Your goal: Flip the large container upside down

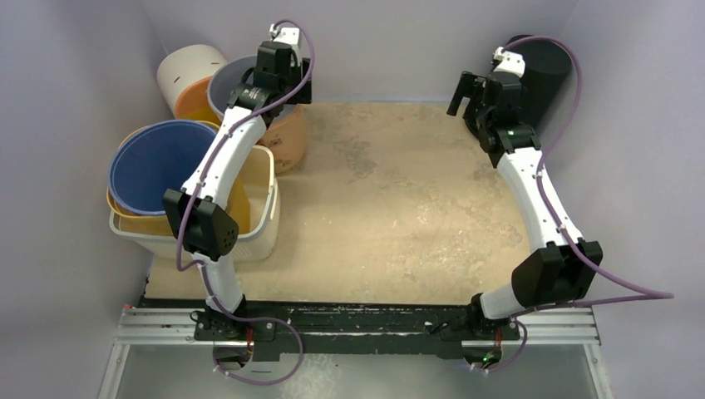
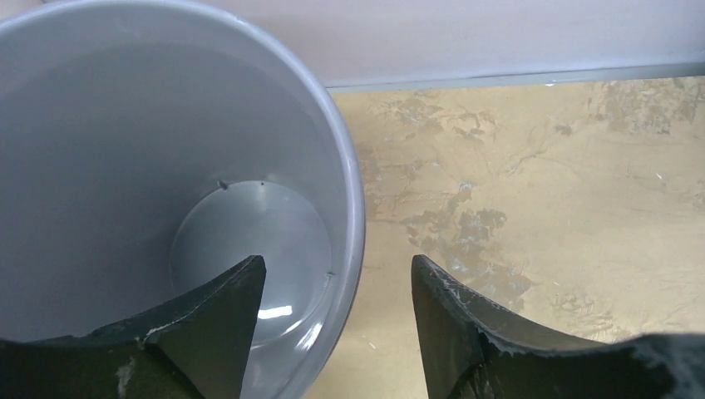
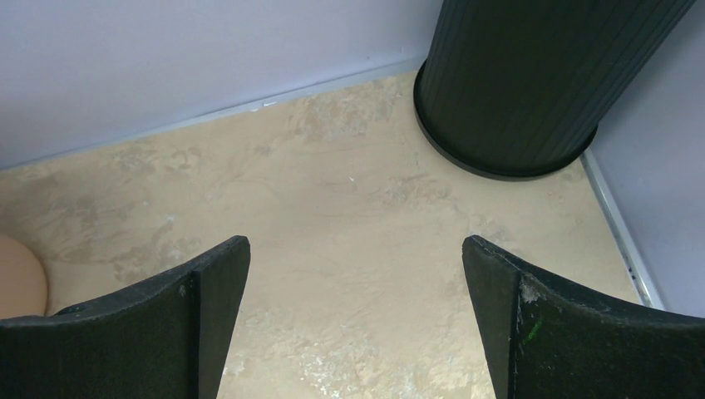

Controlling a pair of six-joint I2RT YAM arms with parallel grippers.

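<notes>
At the top view's upper left the grey container [image 1: 226,83] stands upright; the left gripper [image 2: 337,264] straddles its rim, jaws spread, 1 each side, ready to pinch. The right gripper [image 3: 356,249] hangs idle, jaws spread.

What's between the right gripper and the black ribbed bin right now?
Only bare tabletop; the right wrist view shows nothing between the right gripper and the black ribbed bin.
</notes>
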